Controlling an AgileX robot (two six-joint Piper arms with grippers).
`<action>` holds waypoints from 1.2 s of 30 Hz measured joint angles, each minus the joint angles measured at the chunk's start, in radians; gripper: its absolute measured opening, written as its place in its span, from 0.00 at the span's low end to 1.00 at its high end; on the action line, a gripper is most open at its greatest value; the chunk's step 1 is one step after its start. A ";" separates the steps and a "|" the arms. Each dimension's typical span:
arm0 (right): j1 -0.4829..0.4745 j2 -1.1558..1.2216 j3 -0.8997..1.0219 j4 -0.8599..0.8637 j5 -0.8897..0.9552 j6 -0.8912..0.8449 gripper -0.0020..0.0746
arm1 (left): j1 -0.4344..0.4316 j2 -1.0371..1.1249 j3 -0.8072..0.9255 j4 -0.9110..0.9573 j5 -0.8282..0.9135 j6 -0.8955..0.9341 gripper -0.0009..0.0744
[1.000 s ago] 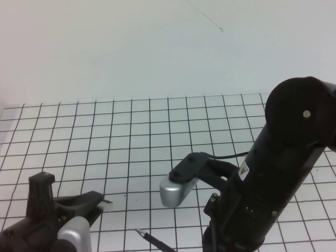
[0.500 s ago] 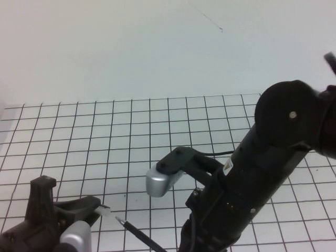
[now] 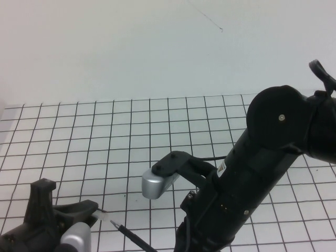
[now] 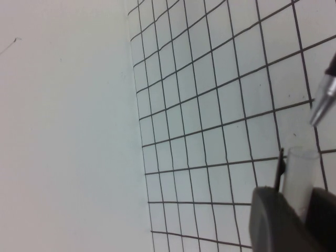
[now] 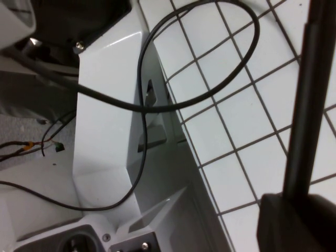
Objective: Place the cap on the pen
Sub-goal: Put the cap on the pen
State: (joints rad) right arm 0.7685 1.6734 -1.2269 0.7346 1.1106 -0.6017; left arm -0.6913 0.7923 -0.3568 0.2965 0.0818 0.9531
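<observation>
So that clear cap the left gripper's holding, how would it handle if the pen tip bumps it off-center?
The clear cap looks thin and light, so it could twist between the left gripper fingers. Smooth plastic probably slips easily. The pen in the right gripper looks rigid, so a miss likely pushes rather than bends.

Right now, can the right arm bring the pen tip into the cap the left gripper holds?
Probably yes: the pen in the right gripper points at the clear cap in the left gripper, a small open gap between.
</observation>
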 joint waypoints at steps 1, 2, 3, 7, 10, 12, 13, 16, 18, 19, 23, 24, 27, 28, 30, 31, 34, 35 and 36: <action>0.000 0.000 0.000 0.002 -0.005 -0.010 0.02 | 0.000 0.000 0.000 0.000 0.000 0.000 0.01; 0.000 0.000 0.000 0.002 -0.010 -0.015 0.02 | 0.000 0.000 0.000 0.000 0.000 0.000 0.01; 0.000 0.000 0.000 0.005 -0.015 -0.015 0.02 | 0.000 0.000 0.000 0.000 0.000 0.000 0.01; 0.000 0.000 0.000 0.017 -0.021 -0.040 0.02 | 0.000 0.000 0.000 0.000 -0.009 0.000 0.01; 0.000 0.002 0.000 0.020 -0.025 -0.040 0.02 | -0.013 0.000 0.000 0.000 -0.021 0.000 0.01; 0.000 0.002 0.000 0.020 -0.028 -0.042 0.02 | -0.036 0.000 0.000 0.000 -0.019 0.000 0.01; 0.000 0.002 0.000 0.020 -0.028 -0.049 0.02 | -0.051 0.000 0.000 0.000 -0.009 0.000 0.01; 0.000 0.006 0.000 0.018 -0.028 -0.060 0.02 | -0.092 0.000 0.000 0.000 0.021 0.000 0.01; 0.000 0.010 0.000 0.020 -0.028 -0.060 0.02 | -0.103 0.000 0.000 0.000 0.023 0.000 0.01; 0.000 0.012 0.000 0.020 -0.023 -0.060 0.02 | -0.106 0.000 0.000 0.000 0.023 0.000 0.01; 0.000 0.012 0.000 0.020 -0.010 -0.060 0.02 | -0.106 -0.002 0.000 0.000 0.023 0.000 0.01; 0.000 0.012 0.000 0.020 -0.007 -0.062 0.02 | -0.106 -0.002 0.000 0.000 0.023 0.000 0.01; 0.000 0.012 0.000 0.020 0.033 -0.061 0.02 | -0.106 -0.002 0.000 0.000 0.023 -0.004 0.01; 0.000 0.012 0.000 0.020 0.048 -0.061 0.02 | -0.106 -0.002 0.000 0.000 0.023 -0.004 0.01; 0.000 0.012 0.000 0.020 0.075 -0.061 0.02 | -0.106 -0.002 0.000 0.000 0.023 -0.008 0.01; 0.000 0.012 0.000 0.018 0.090 -0.063 0.02 | -0.106 -0.002 0.000 0.000 0.023 -0.014 0.01; 0.000 0.012 0.000 -0.001 0.112 -0.069 0.02 | -0.106 -0.007 0.000 0.000 0.025 -0.032 0.01; 0.000 0.012 0.002 -0.003 0.108 -0.069 0.02 | -0.106 -0.013 0.000 0.001 0.027 -0.038 0.01; 0.000 0.012 0.002 -0.005 0.102 -0.069 0.02 | -0.106 -0.022 0.000 0.001 0.034 -0.042 0.01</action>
State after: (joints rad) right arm 0.7685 1.6855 -1.2251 0.7295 1.2125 -0.6708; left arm -0.7969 0.7699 -0.3568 0.2980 0.1158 0.9111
